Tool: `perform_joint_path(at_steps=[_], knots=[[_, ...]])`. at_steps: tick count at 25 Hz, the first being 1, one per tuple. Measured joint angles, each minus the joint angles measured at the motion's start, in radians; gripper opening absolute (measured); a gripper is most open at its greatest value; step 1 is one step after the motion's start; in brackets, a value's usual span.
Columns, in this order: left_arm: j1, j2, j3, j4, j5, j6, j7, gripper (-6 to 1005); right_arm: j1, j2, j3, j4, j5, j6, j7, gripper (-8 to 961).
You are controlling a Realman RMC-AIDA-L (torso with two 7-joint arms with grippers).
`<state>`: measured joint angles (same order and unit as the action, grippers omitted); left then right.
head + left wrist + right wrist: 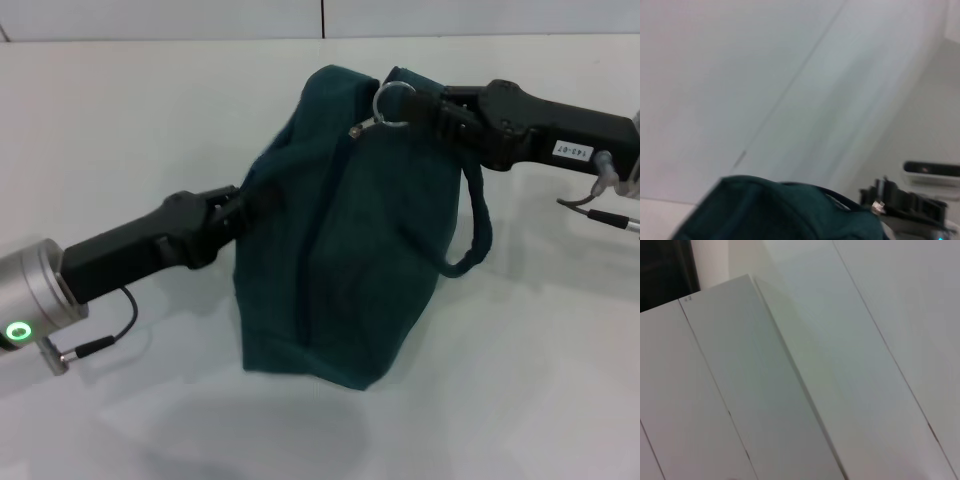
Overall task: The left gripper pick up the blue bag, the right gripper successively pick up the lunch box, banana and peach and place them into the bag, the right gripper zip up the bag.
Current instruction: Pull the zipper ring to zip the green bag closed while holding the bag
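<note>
Dark teal fabric blue bag [340,260]: held upright by left gripper [243,205] clamping its side; right gripper [428,110] apparently pinching metal zipper ring [392,100], bracing for zipping.

The blue bag [340,250] stands on the table [120,130], about midway between the two arms; the left gripper [243,205] meets the bag's left side, its arm reaching in from the near left; the right gripper [425,108] comes in from the right at the bag's top — just beside the zipper ring [392,103]; one loop handle [472,235] hangs down the bag's right side, below the right gripper.
</note>
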<state>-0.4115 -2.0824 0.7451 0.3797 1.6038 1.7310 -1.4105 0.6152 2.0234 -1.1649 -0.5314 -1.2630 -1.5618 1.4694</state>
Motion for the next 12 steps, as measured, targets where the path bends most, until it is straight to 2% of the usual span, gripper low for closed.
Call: perform_joint_path(at_steps=[7,12], knots=[[0.001,-0.001,-0.073,-0.006,0.000,-0.050,-0.004,87,0.012,0.002,-0.003,0.001,-0.002,0.002,-0.004,0],[0.004,-0.001,-0.086,-0.007,-0.001,-0.068,-0.001,129,0.017,0.002,-0.002,0.001,-0.002,0.020,-0.009,0]])
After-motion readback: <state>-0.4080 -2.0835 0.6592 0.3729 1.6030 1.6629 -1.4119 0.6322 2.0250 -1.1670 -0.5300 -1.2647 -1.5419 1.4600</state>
